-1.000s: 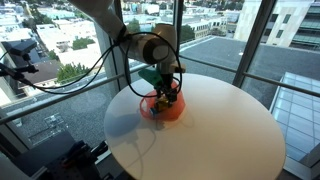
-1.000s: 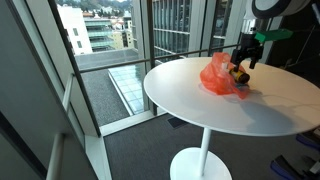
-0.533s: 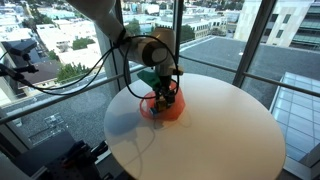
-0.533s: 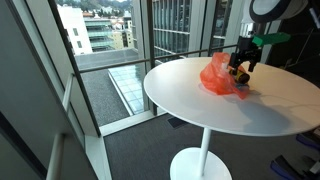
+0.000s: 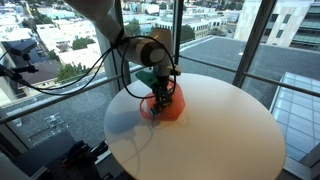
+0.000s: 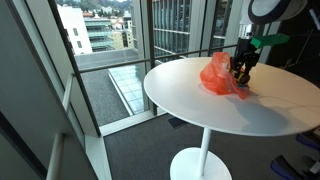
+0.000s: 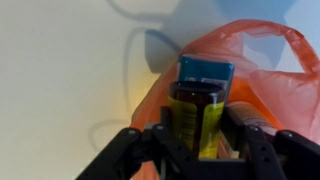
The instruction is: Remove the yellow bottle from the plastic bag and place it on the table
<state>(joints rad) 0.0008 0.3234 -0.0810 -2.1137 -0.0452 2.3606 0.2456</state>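
Since a second ago the gripper point(image 5: 160, 97) has shifted only a touch across the plastic bag point(image 5: 172, 110), sliding slightly toward 9 o'clock in that exterior view, while the bag itself sits where it did near the edge of the round table point(image 5: 215, 135).

From the wrist view, the yellow bottle point(image 7: 200, 118) stands between the two fingers point(image 7: 160, 145), its dark brown cap point(image 7: 206, 70) pointing to 12 o'clock. The jaws look clamped against its sides, so I judge the bottle gripped. Orange film from the bag spreads behind it from 12 through 3 o'clock, and bare white tabletop point(image 7: 70, 60) lies open at 9 o'clock. I cannot tell whether the bottle's base is fully out of the bag's mouth. In the exterior view from the floor side, the gripper point(image 6: 241, 66) is low at the bag's point(image 6: 214, 74) right side, with a spot of yellow at its tips.

The step in hand appears to be the extraction. It is done best by lifting straight up first until the film drops away, watching that the light bag does not cling and ride along. Then carry the bottle toward the bare surface at 9 o'clock, well apart from the bag. Lower it until the base rests flat before the jaws part, since a tall narrow bottle tips easily.
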